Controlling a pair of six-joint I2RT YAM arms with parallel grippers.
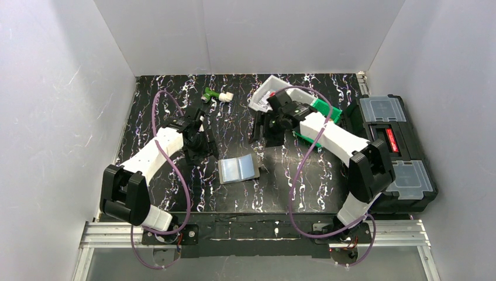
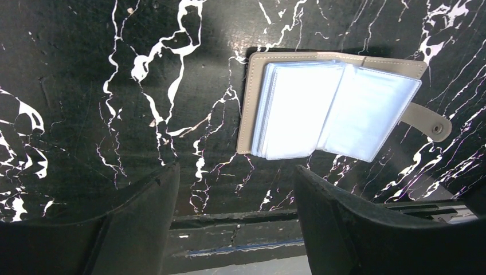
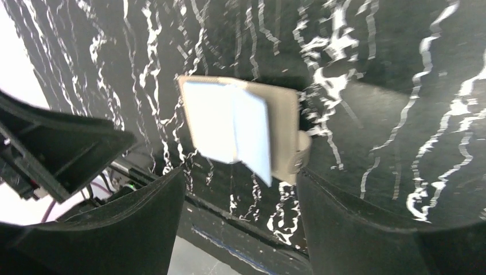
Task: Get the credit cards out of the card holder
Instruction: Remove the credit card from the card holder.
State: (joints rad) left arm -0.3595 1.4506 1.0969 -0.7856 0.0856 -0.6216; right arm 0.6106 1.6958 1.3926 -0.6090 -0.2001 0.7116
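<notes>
Both empty with jaws apart, the left gripper [image 1: 202, 146] and right gripper [image 1: 266, 127] flank the card holder [image 1: 238, 169], which lies spread open. Only the left wrist view sharply resolves its snap tab [image 2: 427, 121].

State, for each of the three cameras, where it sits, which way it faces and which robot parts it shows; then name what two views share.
Top external: above and behind the robot, looking down at the table; the left arm and right arm show, the open card holder between them.
Left wrist: on the left arm, facing down; left pincer open, empty.
Right wrist: on the right arm, facing down; right pincer open, empty.
Shared: both wrist views show the card holder lying open.
</notes>
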